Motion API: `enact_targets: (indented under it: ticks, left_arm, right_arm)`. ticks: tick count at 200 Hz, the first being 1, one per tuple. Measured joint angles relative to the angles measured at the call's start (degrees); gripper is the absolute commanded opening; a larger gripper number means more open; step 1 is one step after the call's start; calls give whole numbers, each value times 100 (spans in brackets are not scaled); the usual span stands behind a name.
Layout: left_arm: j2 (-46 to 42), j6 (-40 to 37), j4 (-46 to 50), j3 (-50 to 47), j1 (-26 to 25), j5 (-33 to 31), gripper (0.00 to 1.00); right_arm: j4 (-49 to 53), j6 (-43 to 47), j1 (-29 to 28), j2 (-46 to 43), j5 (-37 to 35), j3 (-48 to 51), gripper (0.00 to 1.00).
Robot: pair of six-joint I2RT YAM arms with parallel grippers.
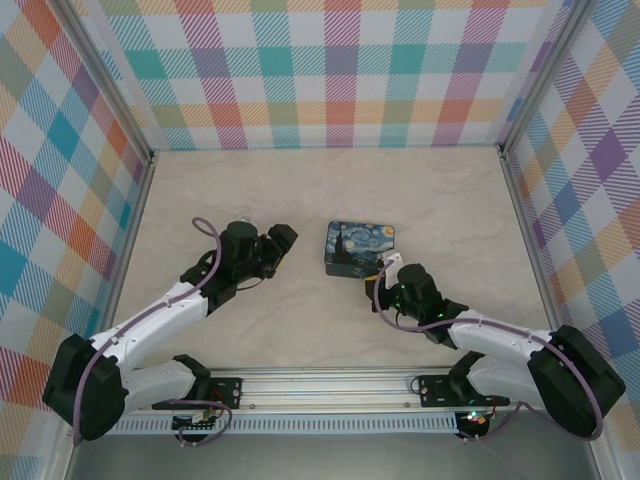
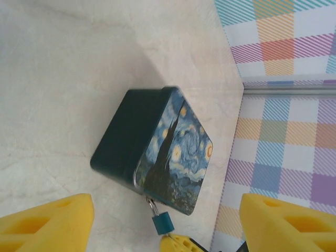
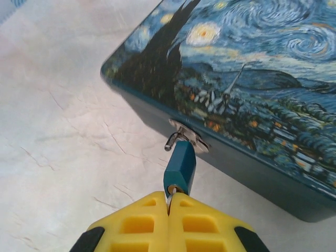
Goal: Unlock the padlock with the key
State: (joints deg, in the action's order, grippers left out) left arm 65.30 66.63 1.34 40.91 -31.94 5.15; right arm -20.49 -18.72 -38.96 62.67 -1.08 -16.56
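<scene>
The small teal padlock (image 3: pixel 179 167) hangs by its thin silvery shackle (image 3: pixel 175 140) from the hasp on the near side of the starry-night box (image 3: pixel 252 79). My right gripper (image 3: pixel 169 202) is shut on the key (image 3: pixel 171 193). Just a sliver of the key shows between the yellow pads, with its tip in the keyhole at the padlock's bottom. One shackle end sticks out to the left of the body. In the left wrist view the padlock (image 2: pixel 163 222) dangles below the box (image 2: pixel 157 142). My left gripper (image 2: pixel 167 202) is open, empty and well short of the box.
The box (image 1: pixel 360 247) lies mid-table, right of centre, on the pale marble-look table (image 1: pixel 300 190). Checked walls (image 1: pixel 340 70) enclose the back and both sides. My left gripper (image 1: pixel 280 243) hovers to the left of the box and my right gripper (image 1: pixel 390 282) is at its near edge.
</scene>
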Motion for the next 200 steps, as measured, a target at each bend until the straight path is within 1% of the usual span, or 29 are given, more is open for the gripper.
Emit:
enact_targets:
  ticks: [22,43,67,91,141,178,200]
  left_arm:
    - [420,-463,138,457,0,-39,80]
    - [942,-918,179,863,7,-127,86]
    - [1541,-1351,175,1217,22,-138,94]
    - [2065,-1589,131,1438,22,-4,100]
    - [3248,-1829,-15,1749,13,564,100]
    - [3429,-1851,-11,1749,9,688,100]
    - [3432,-1843,-179,1683,-13,817,100]
  right_arm:
    - [116,-365,319,-61,450,2,0]
    - [201,-647,472,-46,737,2,0]
    - [264,-953,588,-7,922,2,0]
    - [302,-1268,802,-4,1058,2,0]
    - [280,-1777,1091,94,1318,2,0]
    - [199,-2122,1283,184,1547,2,0]
    - [125,-2326,1403,249,1668,2,0]
